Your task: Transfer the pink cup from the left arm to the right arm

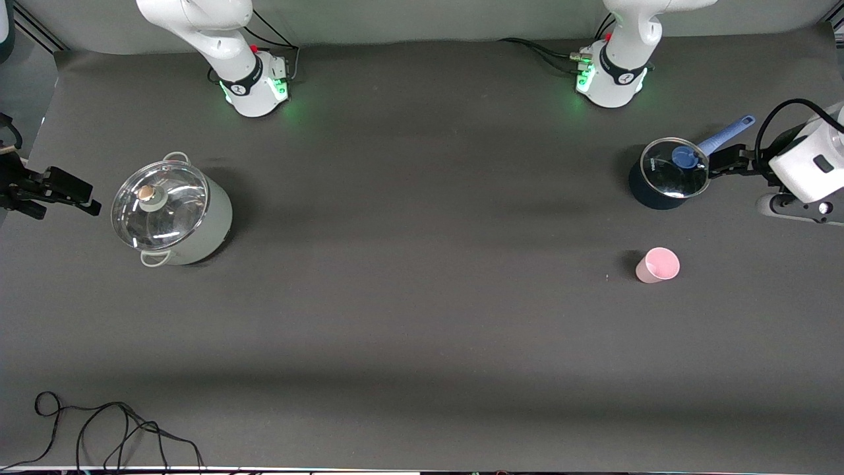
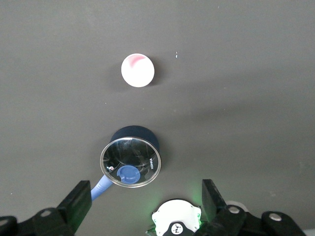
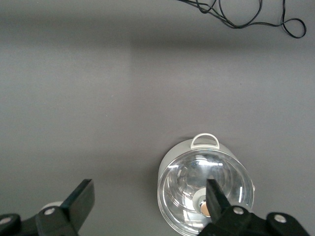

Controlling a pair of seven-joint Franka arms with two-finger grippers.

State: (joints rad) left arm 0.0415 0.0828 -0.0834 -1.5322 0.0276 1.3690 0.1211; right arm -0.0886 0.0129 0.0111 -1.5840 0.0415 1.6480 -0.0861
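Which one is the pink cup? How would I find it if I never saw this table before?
Look at the left arm's end of the dark table and find the dark saucepan with the glass lid and blue handle. The pink cup stands alone, nearer the front camera than that pan. It is small, pale pink, with no lid or handle.

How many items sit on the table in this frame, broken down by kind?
Cups: 1, the pink cup, upright.
Lidded pots: 2, the pale green pot and the dark saucepan with a blue handle.
Loose cables: 1, the black cable near the front camera's edge.
Total: 4
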